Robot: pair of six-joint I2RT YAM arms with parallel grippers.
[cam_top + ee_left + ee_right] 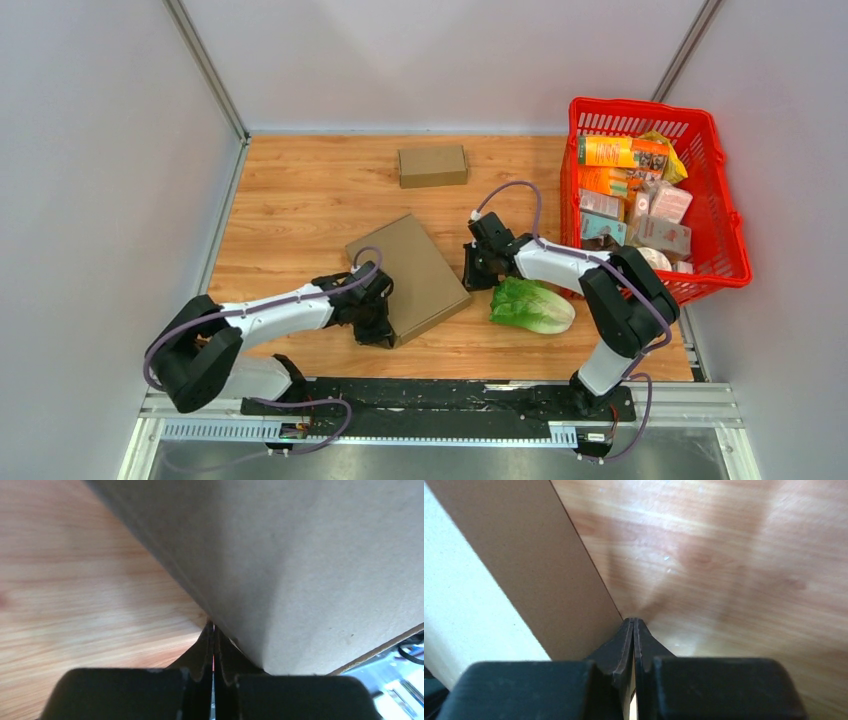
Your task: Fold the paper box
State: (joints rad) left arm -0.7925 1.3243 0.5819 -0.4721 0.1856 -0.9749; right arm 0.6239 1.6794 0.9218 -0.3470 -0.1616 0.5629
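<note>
The left gripper [213, 632], pressed together, meets the flat cardboard box [408, 272] at seven o'clock; the right gripper [633, 629], likewise pressed together, sits at three o'clock.

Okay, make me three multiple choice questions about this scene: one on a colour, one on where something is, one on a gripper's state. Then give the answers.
1. What colour is the basket?
A. blue
B. red
C. green

2. Where does the lettuce lie?
A. on the table, just right of the flat cardboard
B. in the basket
C. at the table's far left corner

3. How do the right gripper fingers stand?
A. spread wide
B. pressed together
C. closed around the lettuce

Answers:
1 B: the basket's mesh walls and rim are red.
2 A: the top view shows the lettuce on the wood between the cardboard and the basket.
3 B: the right wrist view shows the two fingers meeting at their tips by the cardboard's edge.
</note>
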